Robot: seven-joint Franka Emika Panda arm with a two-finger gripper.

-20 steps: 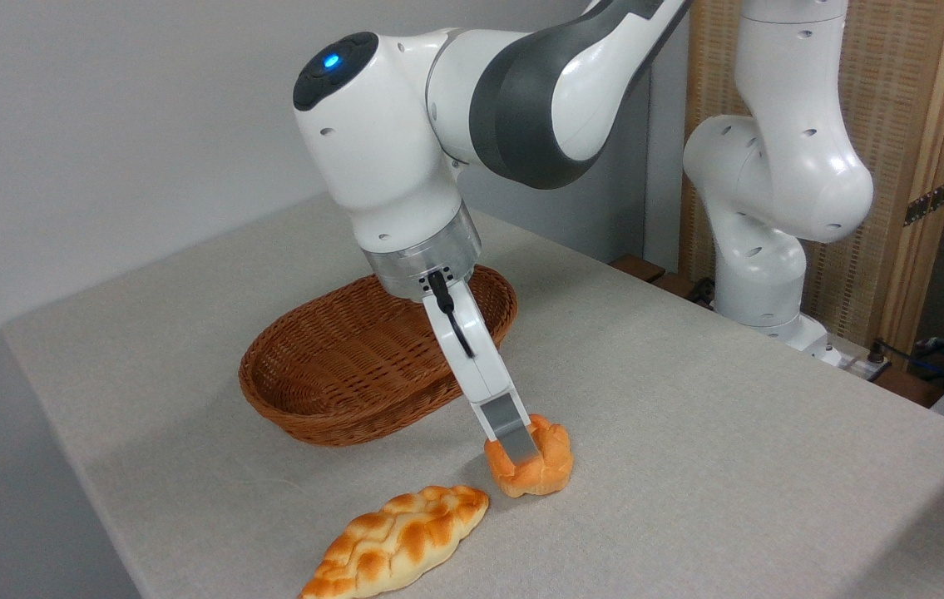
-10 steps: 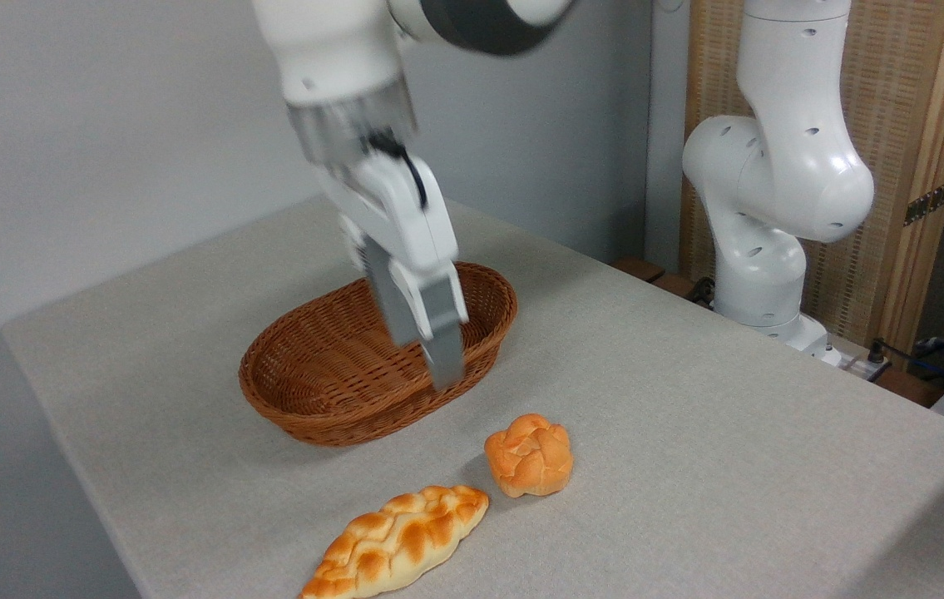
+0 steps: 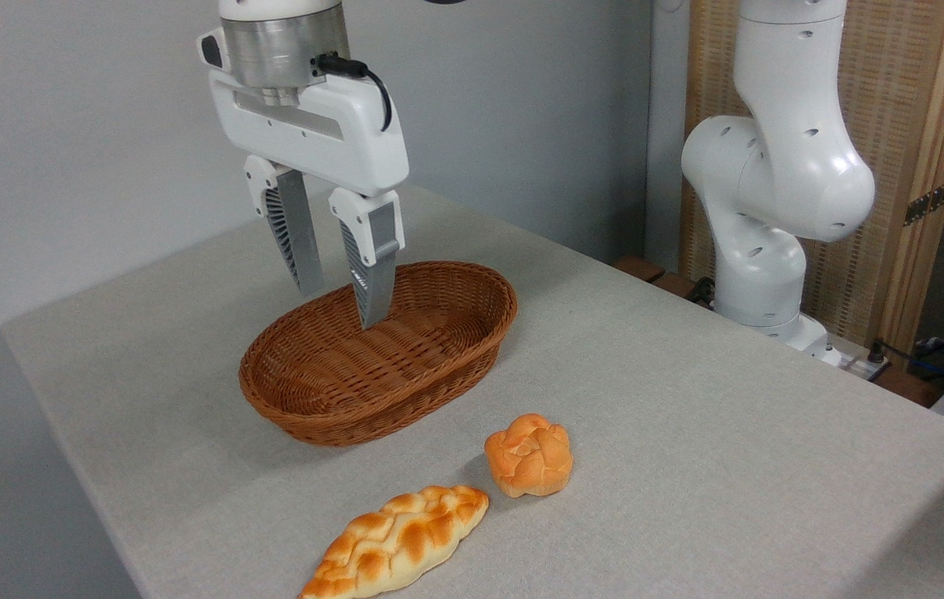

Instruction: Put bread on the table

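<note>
Hovering above the brown oval wicker basket [image 3: 380, 353], the white two-finger pincer [image 3: 342, 306] hangs wide and empty. The small round golden-orange bun [image 3: 529, 455] sits on the grey-beige cloth-covered desk [image 3: 713, 449], beside the long braided loaf [image 3: 397, 541]. Best to retreat upward, clear of the rim.

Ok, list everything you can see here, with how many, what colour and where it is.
bun: one, golden-orange, on the table in front of the basket
braided loaf: one, golden-brown, near front edge, left of the bun
wicker basket: one, brown, oval, mid-table, nothing visible inside
table: one, light grey-beige cloth
wooden screen: one, tan, back right
robot arm: one, white, base at back right
gripper: one, white with grey fingers, open, above the basket
</note>
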